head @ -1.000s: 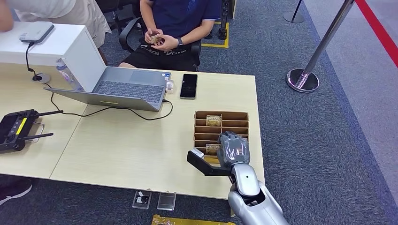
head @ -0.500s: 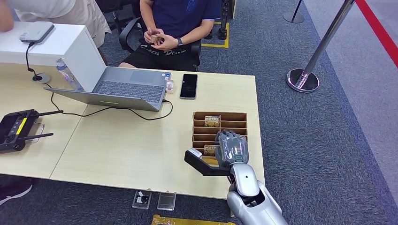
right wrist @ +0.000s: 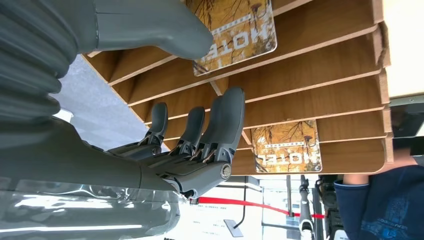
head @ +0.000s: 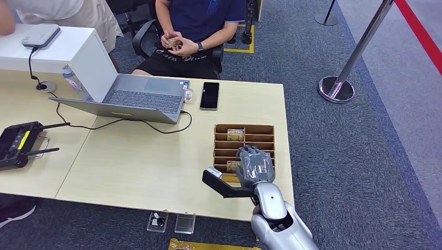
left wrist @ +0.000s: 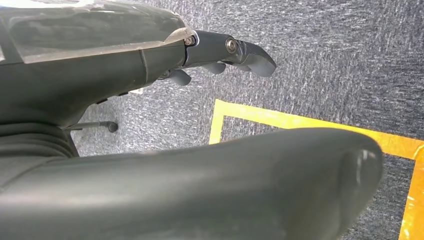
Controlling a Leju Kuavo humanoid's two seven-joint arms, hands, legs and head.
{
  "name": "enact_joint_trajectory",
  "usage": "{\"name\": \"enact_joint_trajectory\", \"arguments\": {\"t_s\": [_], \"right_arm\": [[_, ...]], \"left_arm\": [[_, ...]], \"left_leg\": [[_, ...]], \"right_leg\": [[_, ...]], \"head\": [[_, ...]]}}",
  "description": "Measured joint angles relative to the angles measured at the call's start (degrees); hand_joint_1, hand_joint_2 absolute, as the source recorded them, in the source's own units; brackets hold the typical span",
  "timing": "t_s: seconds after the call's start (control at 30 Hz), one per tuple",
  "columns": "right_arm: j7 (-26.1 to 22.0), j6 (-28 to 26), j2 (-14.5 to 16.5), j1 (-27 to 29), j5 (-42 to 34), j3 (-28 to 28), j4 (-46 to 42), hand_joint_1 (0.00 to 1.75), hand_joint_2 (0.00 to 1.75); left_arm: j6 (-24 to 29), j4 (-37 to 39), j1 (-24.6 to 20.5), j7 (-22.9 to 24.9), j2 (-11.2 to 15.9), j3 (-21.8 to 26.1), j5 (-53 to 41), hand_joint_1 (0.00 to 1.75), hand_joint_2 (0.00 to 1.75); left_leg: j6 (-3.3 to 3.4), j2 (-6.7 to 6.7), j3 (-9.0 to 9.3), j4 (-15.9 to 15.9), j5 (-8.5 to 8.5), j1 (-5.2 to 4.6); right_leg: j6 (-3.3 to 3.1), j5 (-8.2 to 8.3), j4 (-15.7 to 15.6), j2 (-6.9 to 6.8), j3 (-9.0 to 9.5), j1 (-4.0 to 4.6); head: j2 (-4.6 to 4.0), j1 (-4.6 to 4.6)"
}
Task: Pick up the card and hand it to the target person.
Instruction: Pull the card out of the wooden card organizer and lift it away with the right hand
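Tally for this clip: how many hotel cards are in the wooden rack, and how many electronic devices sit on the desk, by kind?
Hotel cards in the wooden rack: 2, the far card and the near card by the right hand
Laptop: 1
Phone: 1
Black remote controller: 1
Total: 5

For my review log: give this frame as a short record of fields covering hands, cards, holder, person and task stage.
right hand: over the holder, fingers apart, holding nothing
left hand: hanging over carpet, holding nothing
holder: wooden, slotted, on the table's right part
near card: in a slot, by the thumb
far card: in the second slot from the person's side
person: seated across the table, holding something small
task stage: no card picked yet
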Motion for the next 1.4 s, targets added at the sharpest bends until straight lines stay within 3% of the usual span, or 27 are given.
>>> {"name": "enact_joint_trajectory", "arguments": {"t_s": [0.77,1.1,1.4], "right_arm": [[0.22,0.24,0.01,0.05,-0.38,0.95,1.85,0.89,1.75],[0.38,0.24,0.03,0.05,-0.38,1.27,1.87,1.16,1.75],[0.46,0.25,0.03,0.05,-0.38,1.31,1.84,1.23,1.75]], "left_arm": [[0.12,0.02,0.00,0.04,0.00,0.00,0.01,0.00,0.00],[0.08,0.04,0.00,0.03,0.00,0.00,-0.13,0.00,0.00],[0.05,0.04,0.00,0.03,0.00,0.00,-0.16,0.00,0.00]], "left_leg": [[0.00,0.00,-0.01,0.00,0.00,0.00],[0.00,0.00,0.01,0.00,0.00,0.00],[0.00,0.00,0.04,0.00,0.00,0.00]], "right_leg": [[0.00,0.00,0.00,0.00,0.00,0.00],[0.00,0.00,0.00,0.00,0.01,0.00],[0.00,0.00,0.00,0.00,0.02,0.00]], "head": [[0.00,-0.01],[0.00,-0.01],[0.00,0.00]]}}
